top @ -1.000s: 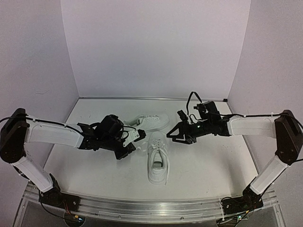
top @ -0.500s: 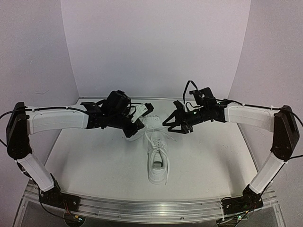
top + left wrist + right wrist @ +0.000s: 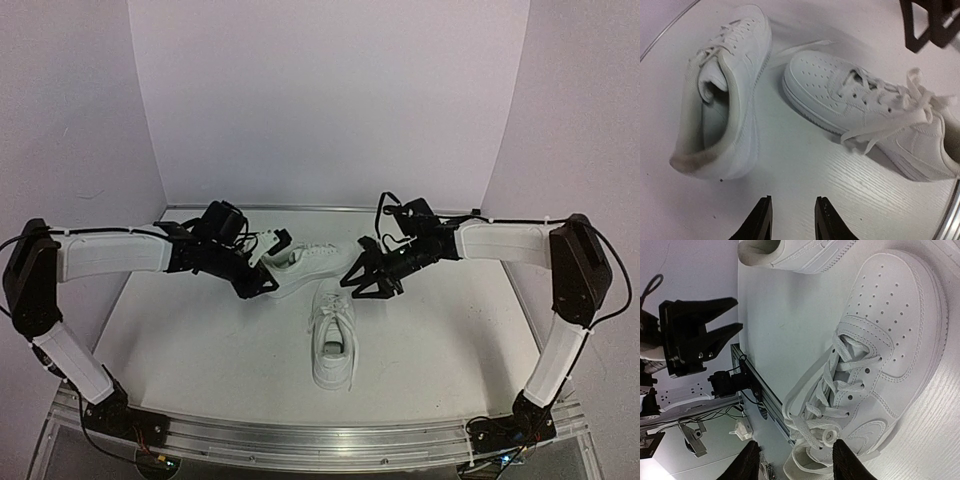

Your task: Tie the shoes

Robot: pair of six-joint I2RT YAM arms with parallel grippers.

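Two white sneakers lie on the white table. The back shoe (image 3: pixel 312 262) (image 3: pixel 735 95) lies across, its heel opening towards my left gripper (image 3: pixel 262 284) (image 3: pixel 792 202). That gripper is open and empty, low over bare table just short of the heel. The front shoe (image 3: pixel 335 340) (image 3: pixel 890 340) (image 3: pixel 875 115) has its heel towards the front rail, and its long laces (image 3: pixel 835 405) are bunched loosely over the tongue. My right gripper (image 3: pixel 362 288) (image 3: pixel 796 450) is wide open and empty, hovering over that shoe's laces and collar. Its fingers (image 3: pixel 909 25) show at the top right of the left wrist view.
The aluminium front rail (image 3: pixel 320 440) (image 3: pixel 757 390) carries cables and clamps. Pale walls enclose the table on the left, back and right. A loose lace end (image 3: pixel 802 47) from the back shoe trails on the table between the two shoes. The left gripper (image 3: pixel 739 315) shows in the right wrist view.
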